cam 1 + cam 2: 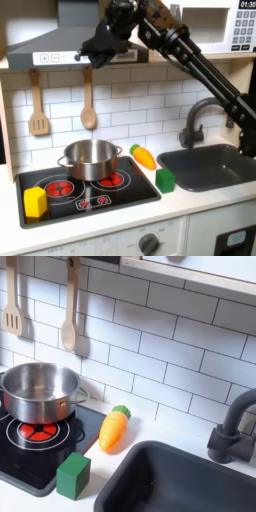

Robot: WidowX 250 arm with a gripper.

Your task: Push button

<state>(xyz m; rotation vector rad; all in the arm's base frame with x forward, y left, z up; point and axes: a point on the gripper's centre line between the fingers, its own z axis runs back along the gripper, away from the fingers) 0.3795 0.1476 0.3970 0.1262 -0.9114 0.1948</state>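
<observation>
— Right, where's the claw [84, 55]?
— High in the first exterior view, against the range hood [60, 45] above the stove [85, 190]. Too dark and blurred to tell whether its jaws are apart.
— And the button?
— I cannot pick out which control is meant; the microwave [238, 25] keypad sits at the top right.
— What's on the table [190, 200]?
— A steel pot [40, 391] on the back burner, a carrot [115, 428] and a green block [73, 475] between stove and sink [190, 486], and a yellow block [35, 202] at the stove's front left corner.
</observation>
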